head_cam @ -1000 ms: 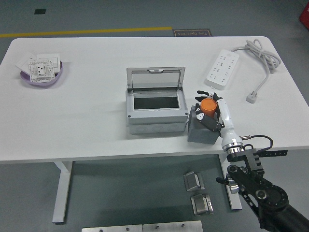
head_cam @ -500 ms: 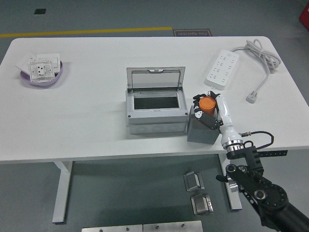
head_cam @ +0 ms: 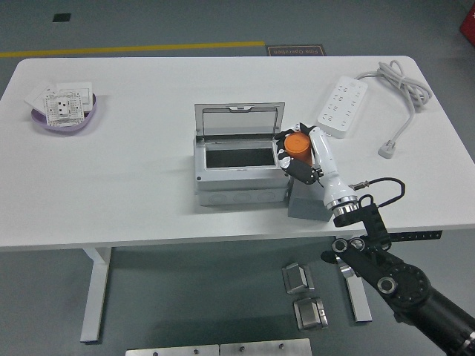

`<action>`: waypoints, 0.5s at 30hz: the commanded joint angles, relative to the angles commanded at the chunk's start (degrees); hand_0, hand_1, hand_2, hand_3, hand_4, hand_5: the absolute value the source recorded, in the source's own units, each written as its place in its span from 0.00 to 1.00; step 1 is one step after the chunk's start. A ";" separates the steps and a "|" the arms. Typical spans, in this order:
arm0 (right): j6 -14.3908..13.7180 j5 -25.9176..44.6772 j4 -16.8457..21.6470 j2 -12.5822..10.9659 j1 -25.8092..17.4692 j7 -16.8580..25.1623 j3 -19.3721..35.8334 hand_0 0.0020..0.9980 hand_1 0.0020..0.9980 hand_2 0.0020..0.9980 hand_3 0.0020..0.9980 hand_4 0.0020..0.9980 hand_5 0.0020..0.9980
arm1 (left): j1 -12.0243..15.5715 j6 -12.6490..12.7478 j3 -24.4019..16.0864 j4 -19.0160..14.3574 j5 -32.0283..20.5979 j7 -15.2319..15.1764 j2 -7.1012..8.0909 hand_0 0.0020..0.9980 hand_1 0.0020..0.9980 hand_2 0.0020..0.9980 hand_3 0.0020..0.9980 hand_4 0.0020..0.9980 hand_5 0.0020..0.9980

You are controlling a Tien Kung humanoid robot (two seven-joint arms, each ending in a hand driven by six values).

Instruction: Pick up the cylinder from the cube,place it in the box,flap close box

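Observation:
My right hand [head_cam: 295, 152] is shut on the orange cylinder [head_cam: 297, 144], holding it in the air just right of the grey box [head_cam: 239, 178]. The box stands mid-table with its clear lid [head_cam: 238, 119] tipped up at the back and its dark opening facing up. The grey cube [head_cam: 306, 202] sits to the right of the box, below and behind my white forearm [head_cam: 327, 172], partly hidden by it. The cylinder is off the cube now, near the box's right rim. My left arm does not show.
A white power strip [head_cam: 342, 104] with its cable and plug [head_cam: 387, 150] lies at the back right. A purple bowl [head_cam: 65, 119] holding white socket plates sits at the far left. The table's front edge runs just below the box and cube.
My right hand has lifted the orange cylinder off the cube and carried it left and up toward the box's right edge. The box and cube have stayed put.

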 joint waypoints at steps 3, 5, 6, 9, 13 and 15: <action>1.33 -3.36 -0.50 0.65 2.88 -3.40 -2.19 0.27 0.32 0.44 0.25 0.00 0.00 | 0.12 0.03 -0.56 0.00 0.58 0.02 0.16 0.63 0.59 0.55 0.60 0.51 0.05; 2.33 -5.71 -0.90 1.28 4.68 -5.85 -3.53 0.27 0.32 0.44 0.25 0.00 0.00 | 0.18 0.07 -0.80 0.00 0.81 0.03 0.27 0.63 0.59 0.55 0.60 0.51 0.05; 2.80 -6.78 -1.11 1.61 5.49 -7.07 -4.13 0.27 0.32 0.44 0.25 0.00 0.00 | 0.20 0.09 -0.89 0.00 0.89 0.02 0.32 0.63 0.59 0.55 0.60 0.51 0.05; 3.82 -8.58 -1.79 2.48 7.41 -9.93 -5.65 0.00 0.19 0.42 0.24 0.00 0.00 | 0.25 0.11 -1.04 0.00 1.04 0.04 0.44 0.63 0.59 0.55 0.60 0.52 0.05; 4.90 -9.56 -3.38 3.58 9.89 -12.13 -7.88 0.00 0.19 0.42 0.24 0.00 0.00 | 0.32 0.09 -1.26 0.00 1.30 0.08 0.59 0.63 0.59 0.55 0.60 0.52 0.05; 5.27 -9.69 -4.23 3.97 10.88 -12.67 -8.85 0.00 0.16 0.41 0.24 0.00 0.00 | 0.30 0.08 -1.20 0.00 1.29 0.10 0.67 0.63 0.59 0.55 0.60 0.51 0.05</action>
